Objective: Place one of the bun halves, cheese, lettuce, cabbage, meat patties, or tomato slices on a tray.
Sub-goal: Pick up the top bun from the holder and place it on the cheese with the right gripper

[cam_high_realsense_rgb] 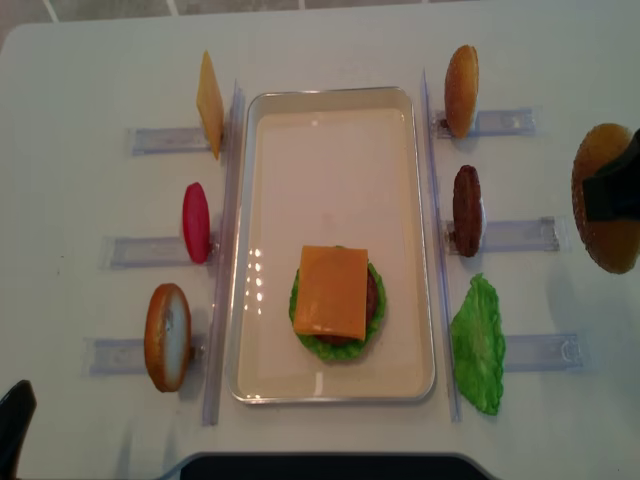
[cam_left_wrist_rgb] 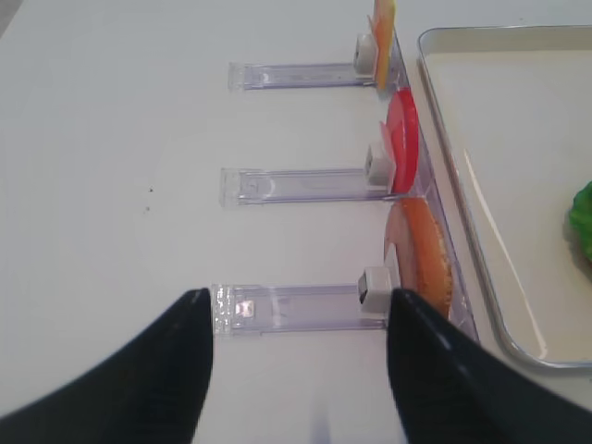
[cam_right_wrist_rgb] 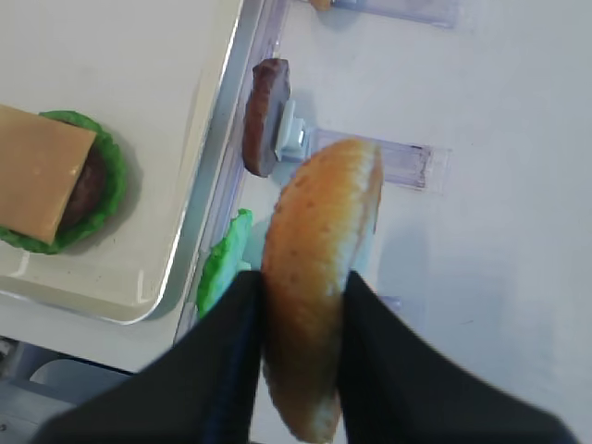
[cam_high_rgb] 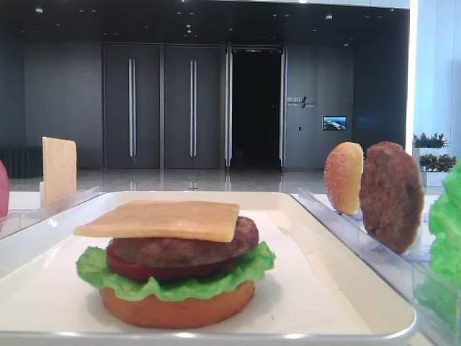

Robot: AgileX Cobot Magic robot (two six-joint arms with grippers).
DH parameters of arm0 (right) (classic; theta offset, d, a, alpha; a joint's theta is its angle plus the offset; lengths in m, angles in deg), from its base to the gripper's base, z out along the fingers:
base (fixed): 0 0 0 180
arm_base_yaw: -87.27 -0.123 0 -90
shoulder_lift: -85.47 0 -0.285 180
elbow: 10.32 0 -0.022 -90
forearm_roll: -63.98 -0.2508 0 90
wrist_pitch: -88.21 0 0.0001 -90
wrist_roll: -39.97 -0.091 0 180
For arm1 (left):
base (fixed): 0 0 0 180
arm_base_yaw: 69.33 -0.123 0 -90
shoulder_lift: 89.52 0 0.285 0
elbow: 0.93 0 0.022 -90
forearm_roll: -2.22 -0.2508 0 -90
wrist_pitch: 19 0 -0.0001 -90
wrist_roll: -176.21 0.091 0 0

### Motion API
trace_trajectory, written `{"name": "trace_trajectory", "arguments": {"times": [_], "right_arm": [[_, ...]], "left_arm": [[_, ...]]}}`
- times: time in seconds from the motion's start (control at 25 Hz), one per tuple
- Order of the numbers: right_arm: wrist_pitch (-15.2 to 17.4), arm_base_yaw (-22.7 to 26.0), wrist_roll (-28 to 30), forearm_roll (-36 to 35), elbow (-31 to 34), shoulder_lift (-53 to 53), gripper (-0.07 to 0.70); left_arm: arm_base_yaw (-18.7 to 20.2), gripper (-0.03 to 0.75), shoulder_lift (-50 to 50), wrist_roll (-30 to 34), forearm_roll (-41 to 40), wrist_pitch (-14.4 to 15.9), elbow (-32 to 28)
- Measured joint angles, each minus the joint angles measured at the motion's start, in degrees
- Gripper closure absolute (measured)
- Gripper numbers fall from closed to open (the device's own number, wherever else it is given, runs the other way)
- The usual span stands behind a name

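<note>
My right gripper is shut on a domed golden bun half, held on edge above the table to the right of the white tray. From overhead, that bun half hangs beyond the meat patty standing in its rack. On the tray sits a stack with a cheese slice on top, over a patty, a tomato slice, lettuce and a flat bottom bun. My left gripper is open and empty over the table, left of the tray.
Clear racks flank the tray. On the right stand another bun half and a lettuce leaf. On the left stand a cheese slice, a red tomato slice and a bun.
</note>
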Motion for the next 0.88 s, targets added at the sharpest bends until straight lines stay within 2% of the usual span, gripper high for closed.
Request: {"name": "trace_trajectory", "arguments": {"times": [0.48,0.68,0.88], "right_arm": [[0.18,0.00,0.19,-2.29,3.64,3.79,0.430],[-0.58,0.00,1.68,-7.60,3.64,3.50,0.430],[-4.04,0.00,5.76,-16.38,3.64,0.45,0.430]], "left_arm": [[0.00,0.262,0.00,-0.76,-0.28,0.00,0.00],[0.00,0.262,0.00,-0.76,-0.28,0.00,0.00],[0.00,0.262,0.00,-0.76,-0.28,0.00,0.00]]}}
